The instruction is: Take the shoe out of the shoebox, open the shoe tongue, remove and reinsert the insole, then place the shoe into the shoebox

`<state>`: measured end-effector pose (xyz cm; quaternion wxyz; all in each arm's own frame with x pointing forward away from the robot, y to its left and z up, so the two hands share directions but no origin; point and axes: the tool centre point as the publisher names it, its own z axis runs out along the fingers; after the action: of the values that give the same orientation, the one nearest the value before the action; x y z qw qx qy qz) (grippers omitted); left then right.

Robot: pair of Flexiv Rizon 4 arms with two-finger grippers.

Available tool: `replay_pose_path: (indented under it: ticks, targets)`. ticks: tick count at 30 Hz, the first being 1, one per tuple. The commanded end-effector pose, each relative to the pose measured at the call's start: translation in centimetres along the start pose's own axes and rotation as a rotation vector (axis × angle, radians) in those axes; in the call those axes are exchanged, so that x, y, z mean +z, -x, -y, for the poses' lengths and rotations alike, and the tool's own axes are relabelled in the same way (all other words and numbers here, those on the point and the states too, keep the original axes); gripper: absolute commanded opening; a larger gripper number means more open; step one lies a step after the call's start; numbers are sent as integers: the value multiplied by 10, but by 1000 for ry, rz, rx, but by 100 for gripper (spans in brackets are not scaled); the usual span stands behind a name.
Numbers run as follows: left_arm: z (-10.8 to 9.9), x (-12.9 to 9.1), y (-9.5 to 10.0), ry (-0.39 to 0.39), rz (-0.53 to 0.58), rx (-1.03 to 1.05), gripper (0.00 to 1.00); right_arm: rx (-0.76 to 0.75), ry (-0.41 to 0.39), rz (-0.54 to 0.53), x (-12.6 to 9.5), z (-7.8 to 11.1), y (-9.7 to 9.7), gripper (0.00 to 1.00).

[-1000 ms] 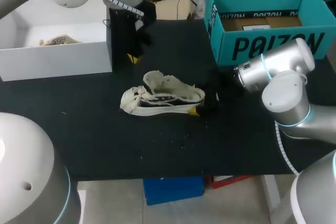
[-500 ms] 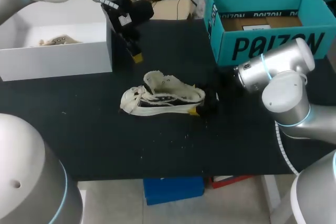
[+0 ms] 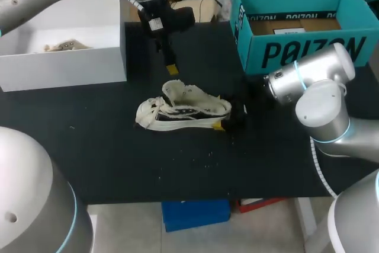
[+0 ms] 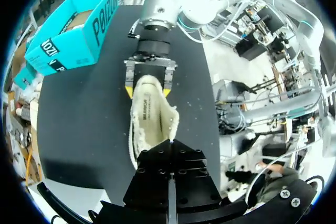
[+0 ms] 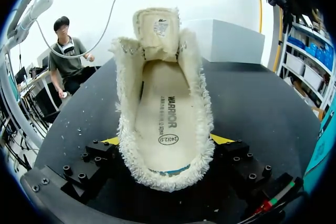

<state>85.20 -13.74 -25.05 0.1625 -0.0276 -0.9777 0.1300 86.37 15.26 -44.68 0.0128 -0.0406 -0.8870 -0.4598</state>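
On the black tabletop (image 3: 106,158): a cream, fuzzy-edged low shoe (image 3: 183,114) sits near the middle with its opening upward. It is outside both boxes, and its toe points toward the left arm's side.
Shoe and right pincer: the right pincer (image 3: 228,119) is at the heel. Its yellow tips press the heel from both sides, so it grips the shoe (image 5: 164,114).
Shoe and left pincer: the left pincer (image 3: 171,69) hangs above the shoe, near its tongue, apart from it. Its fingers are together and hold nothing.
Tongue: the cream tongue (image 5: 156,27) stands up at the front.
Insole: the pale printed insole (image 5: 167,114) lies flat inside the shoe.
Boxes: a white open box (image 3: 65,66) stands far left and a teal cardboard box (image 3: 296,48) far right, both well apart from the shoe.
Hard to make out: a beige thing (image 3: 62,45) in the white box is too small to identify. In the left wrist view, the left pincer's black body covers the toe. From overhead, the right pincer's dark body blends into the tabletop.
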Motion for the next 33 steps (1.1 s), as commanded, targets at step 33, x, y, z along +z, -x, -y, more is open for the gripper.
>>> replay_pose_path:
  ticks: [33]
  targets:
    - [13, 89, 37, 123, 38, 171, 0, 1, -1, 0, 1, 2, 1, 0]
